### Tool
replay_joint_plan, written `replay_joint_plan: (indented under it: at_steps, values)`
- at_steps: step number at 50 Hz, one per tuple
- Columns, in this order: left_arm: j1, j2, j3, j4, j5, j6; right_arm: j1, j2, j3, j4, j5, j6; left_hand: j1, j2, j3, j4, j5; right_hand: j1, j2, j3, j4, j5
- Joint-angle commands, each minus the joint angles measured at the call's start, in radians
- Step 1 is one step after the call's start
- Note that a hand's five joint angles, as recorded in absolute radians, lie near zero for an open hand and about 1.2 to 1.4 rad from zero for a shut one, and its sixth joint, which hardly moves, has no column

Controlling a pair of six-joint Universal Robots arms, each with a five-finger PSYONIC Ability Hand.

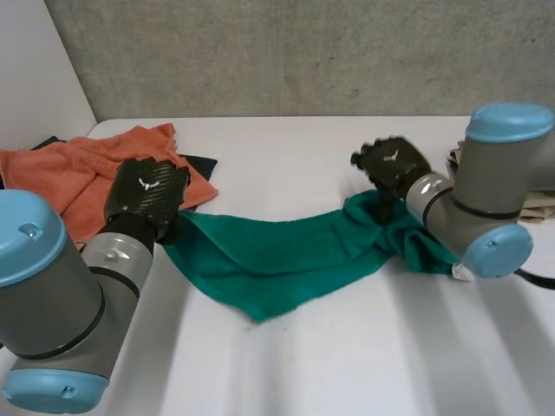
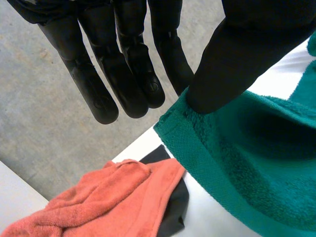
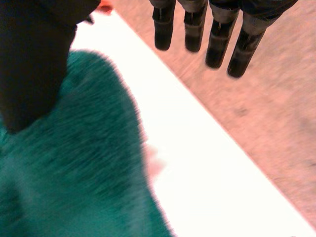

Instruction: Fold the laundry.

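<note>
A green towel (image 1: 277, 251) lies stretched across the white table (image 1: 347, 347) between my two hands. My left hand (image 1: 147, 192) is at its left corner. In the left wrist view the thumb (image 2: 222, 64) presses that corner of the green towel (image 2: 247, 163) against the straight fingers (image 2: 131, 64), pinching it. My right hand (image 1: 395, 163) hovers over the bunched right end. In the right wrist view its fingers (image 3: 197, 24) are straight and well apart from the thumb (image 3: 34, 59), which hangs above the green towel (image 3: 74, 163) without gripping it.
An orange towel (image 1: 78, 169) lies crumpled at the back left on a dark cloth (image 1: 201, 163), just behind my left hand; both also appear beyond the fingertips as the orange towel (image 2: 113, 197) and dark cloth (image 2: 175, 202). A beige cloth (image 1: 542, 208) sits at the right edge.
</note>
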Motion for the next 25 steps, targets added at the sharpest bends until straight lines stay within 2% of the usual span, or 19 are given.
replay_joint_plan:
  at_steps: [1,6,8,10,13,15,17,18,21,22,25]
  values:
    - [0.000,0.011,0.010,0.001,0.000,0.002,-0.048,-0.212,0.080,-0.020,0.000,0.005,0.239,0.196,0.200,0.192,0.240,-0.040,-0.075,-0.081,-0.086,-0.106]
    - [0.000,0.012,0.010,0.000,0.000,0.002,-0.085,-0.330,0.154,0.018,0.005,-0.011,0.239,0.196,0.200,0.192,0.240,-0.036,-0.072,-0.077,-0.083,-0.102]
    - [0.000,0.016,0.009,-0.002,0.000,0.002,-0.113,-0.364,0.198,0.081,-0.005,-0.023,0.239,0.196,0.200,0.192,0.240,0.154,0.119,0.113,0.107,0.088]
    - [0.000,0.020,0.007,-0.002,0.000,0.002,-0.130,-0.379,0.229,0.132,-0.011,-0.038,0.239,0.196,0.200,0.192,0.240,0.217,0.181,0.176,0.170,0.151]
    - [-0.002,0.026,0.006,-0.002,0.000,-0.001,-0.139,-0.396,0.301,0.221,-0.023,-0.113,0.239,0.196,0.200,0.192,0.240,0.276,0.240,0.235,0.229,0.210]
    - [-0.002,0.026,0.006,-0.002,0.000,-0.001,-0.142,-0.399,0.387,0.239,-0.061,-0.234,0.239,0.196,0.200,0.192,0.240,0.282,0.246,0.241,0.235,0.216]
    - [-0.002,0.026,0.006,0.000,0.002,-0.002,-0.148,-0.399,0.450,0.227,-0.092,-0.345,0.239,0.196,0.200,0.192,0.240,0.276,0.240,0.235,0.229,0.210]
    - [-0.002,0.026,0.006,0.000,0.002,-0.004,-0.148,-0.398,0.502,0.201,-0.132,-0.450,0.239,0.196,0.200,0.192,0.240,0.255,0.220,0.215,0.209,0.189]
    - [-0.002,0.025,0.006,0.001,0.002,-0.004,-0.148,-0.396,0.566,0.126,-0.205,-0.573,0.239,0.196,0.200,0.192,0.240,0.226,0.190,0.185,0.179,0.160]
    - [-0.002,0.023,0.006,0.001,0.002,-0.004,-0.148,-0.390,0.605,0.059,-0.254,-0.631,0.239,0.196,0.200,0.192,0.240,0.223,0.187,0.182,0.176,0.157]
    - [0.000,0.020,0.007,0.003,0.000,-0.004,-0.151,-0.381,0.643,-0.032,-0.307,-0.689,0.239,0.196,0.200,0.192,0.240,0.226,0.190,0.185,0.179,0.160]
